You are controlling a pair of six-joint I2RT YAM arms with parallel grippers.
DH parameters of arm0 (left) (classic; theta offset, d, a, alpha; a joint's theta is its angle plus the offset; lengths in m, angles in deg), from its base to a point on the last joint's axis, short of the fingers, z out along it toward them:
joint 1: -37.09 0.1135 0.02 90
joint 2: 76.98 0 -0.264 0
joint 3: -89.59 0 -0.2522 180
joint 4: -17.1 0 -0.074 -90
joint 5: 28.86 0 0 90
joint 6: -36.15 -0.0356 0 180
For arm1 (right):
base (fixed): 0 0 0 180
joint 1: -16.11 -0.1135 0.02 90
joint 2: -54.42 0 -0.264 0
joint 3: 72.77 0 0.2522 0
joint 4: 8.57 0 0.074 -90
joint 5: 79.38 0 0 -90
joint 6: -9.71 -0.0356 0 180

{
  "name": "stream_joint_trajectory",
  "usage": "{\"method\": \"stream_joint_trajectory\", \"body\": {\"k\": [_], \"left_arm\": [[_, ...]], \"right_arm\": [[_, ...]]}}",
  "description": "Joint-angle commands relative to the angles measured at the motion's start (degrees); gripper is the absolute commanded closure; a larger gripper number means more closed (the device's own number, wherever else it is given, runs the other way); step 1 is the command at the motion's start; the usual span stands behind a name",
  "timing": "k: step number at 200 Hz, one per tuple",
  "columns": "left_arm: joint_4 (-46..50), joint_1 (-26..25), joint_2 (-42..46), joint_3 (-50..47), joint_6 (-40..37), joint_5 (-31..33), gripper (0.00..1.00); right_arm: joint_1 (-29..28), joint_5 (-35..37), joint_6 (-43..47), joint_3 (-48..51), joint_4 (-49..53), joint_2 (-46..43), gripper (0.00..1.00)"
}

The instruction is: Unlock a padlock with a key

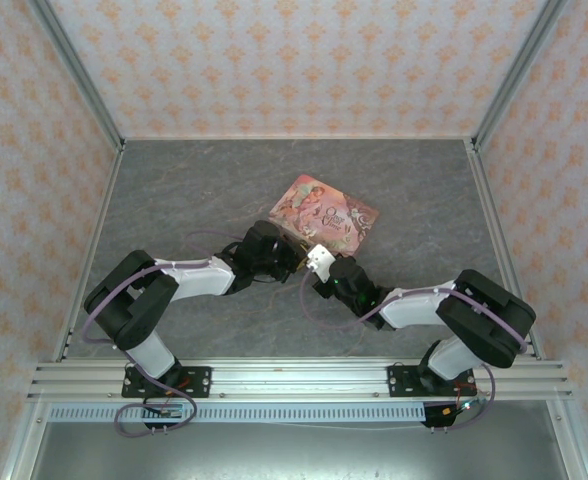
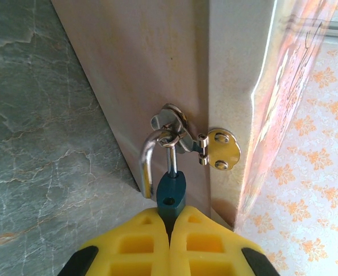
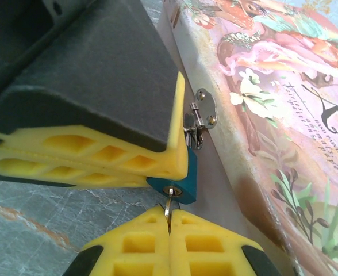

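The tiny teal padlock [image 2: 171, 192] hangs from the metal hasp [image 2: 223, 149] on the side of the pink illustrated tin [image 2: 157, 69]. My left gripper [image 2: 170, 221] is shut on the padlock's body. The silver shackle [image 2: 149, 158] passes through the hasp; one leg sits in the body, the other hangs outside beside an empty hole. In the right wrist view the padlock [image 3: 183, 178] shows its keyhole end, with a thin metal key [image 3: 168, 208] in it. My right gripper [image 3: 169, 221] is shut on that key. From above, both grippers, left [image 1: 296, 256] and right [image 1: 314, 268], meet at the tin's near edge.
The pink tin [image 1: 324, 213] lies flat on the grey marbled table [image 1: 174, 190], mid-table, slightly right. Patterned walls close in the back and sides. My left gripper's yellow fingers [image 3: 100, 155] crowd in just above my right gripper's tips.
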Motion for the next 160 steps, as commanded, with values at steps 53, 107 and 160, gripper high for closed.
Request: {"method": "stream_joint_trajectory", "body": {"k": [53, 107, 160], "left_arm": [[2.5, -0.9, 0.5, 1.2, -4.7, 1.4, 0.77], [5.7, 0.5, 3.7, -0.3, -7.3, 2.9, 0.63], [15.9, 3.5, 11.7, -0.4, -12.9, 5.8, 0.45]], "right_arm": [[0.2, -3.2, -20.5, -0.7, 3.6, -2.1, 1.00], [2.2, -6.5, -35.9, 2.4, 1.2, -2.7, 1.00], [7.6, -14.8, -48.5, 3.9, 2.0, -3.4, 1.00]]}}
